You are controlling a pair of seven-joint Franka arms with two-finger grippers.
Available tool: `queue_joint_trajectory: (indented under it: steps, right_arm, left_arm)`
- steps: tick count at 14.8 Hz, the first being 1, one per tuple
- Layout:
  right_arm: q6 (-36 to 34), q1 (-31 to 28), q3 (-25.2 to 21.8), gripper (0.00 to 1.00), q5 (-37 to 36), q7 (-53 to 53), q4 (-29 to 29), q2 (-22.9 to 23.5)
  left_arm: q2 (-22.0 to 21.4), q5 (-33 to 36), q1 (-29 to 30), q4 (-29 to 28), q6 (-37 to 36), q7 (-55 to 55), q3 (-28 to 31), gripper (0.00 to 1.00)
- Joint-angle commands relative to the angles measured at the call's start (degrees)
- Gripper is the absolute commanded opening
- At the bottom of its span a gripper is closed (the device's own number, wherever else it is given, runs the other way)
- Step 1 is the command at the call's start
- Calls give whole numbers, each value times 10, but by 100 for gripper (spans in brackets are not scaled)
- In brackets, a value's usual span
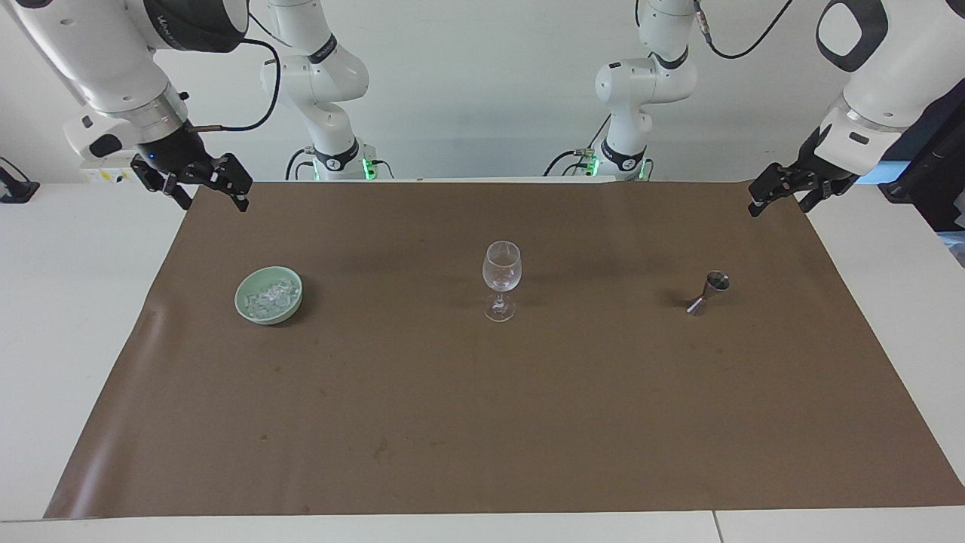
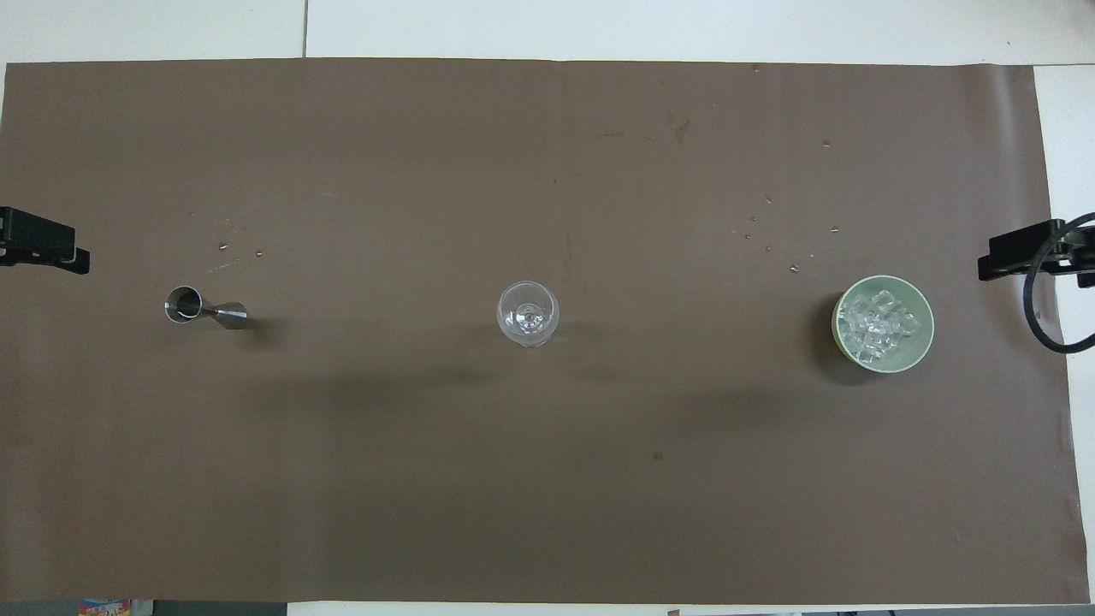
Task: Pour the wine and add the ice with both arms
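While both hands hang spread open and empty, the right hand (image 1: 202,190) and left hand (image 1: 784,193) over the brown mat's (image 1: 482,422) corners, nothing has begun. Next, likely, each must descend: ice (image 1: 270,296) in its bowl (image 1: 249,309) lies below the right hand, the measuring cup (image 1: 707,293) below the left, the glass (image 1: 501,279) midway between.

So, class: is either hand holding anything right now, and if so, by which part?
Nothing is held. The left hand and right hand are both open and up at the table's ends.
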Motion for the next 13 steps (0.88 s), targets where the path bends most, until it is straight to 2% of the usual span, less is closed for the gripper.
queue_joint_trajectory:
  steps: [1, 7, 11, 13]
  right_arm:
    - [4, -7, 3, 100, 9, -9, -9, -8]
    - [4, -7, 3, 100, 8, -9, -9, -8]
    - [4, -7, 3, 100, 8, -9, -9, -8]
    - [4, -7, 3, 100, 8, -9, -9, -8]
  left_arm:
    - [-13, 8, -1, -17, 9, 6, 2, 100]
    - [-17, 8, -1, -18, -18, 1, 1, 100]
    - [-22, -3, 0, -50, 13, -1, 0, 100]
    - [-4, -30, 3, -47, 20, -2, 2, 100]
